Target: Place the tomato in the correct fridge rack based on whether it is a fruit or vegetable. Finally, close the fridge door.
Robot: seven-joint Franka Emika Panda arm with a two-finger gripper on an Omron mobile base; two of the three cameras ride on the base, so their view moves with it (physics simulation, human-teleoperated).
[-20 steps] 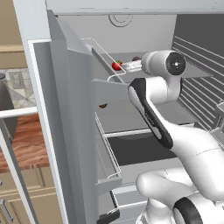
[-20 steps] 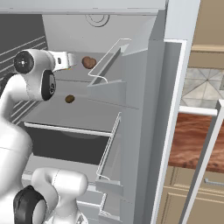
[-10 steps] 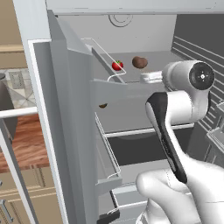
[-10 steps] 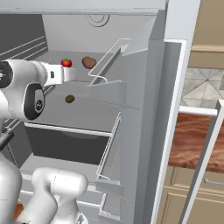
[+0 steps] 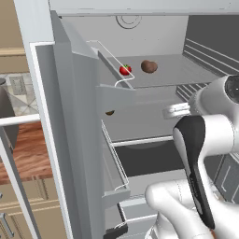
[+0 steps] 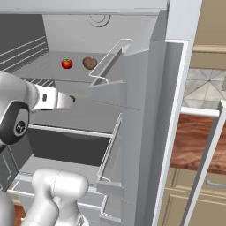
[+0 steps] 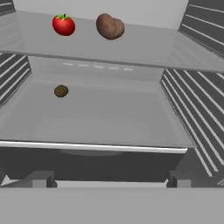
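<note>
Tomato: small glossy red ball, green stem cap up, on upper fridge rack.

We see the tomato glossy red with a tiny green stem cap, up and ahead of the claw on the pale grey upper shelf. Just beside it sits a dull brown lump. A smaller olive-brown lump lies on the lighter grey lower shelf. The fridge side walls carry dark grey ribbed stripes, and the drawer below the claw is pale grey
</note>
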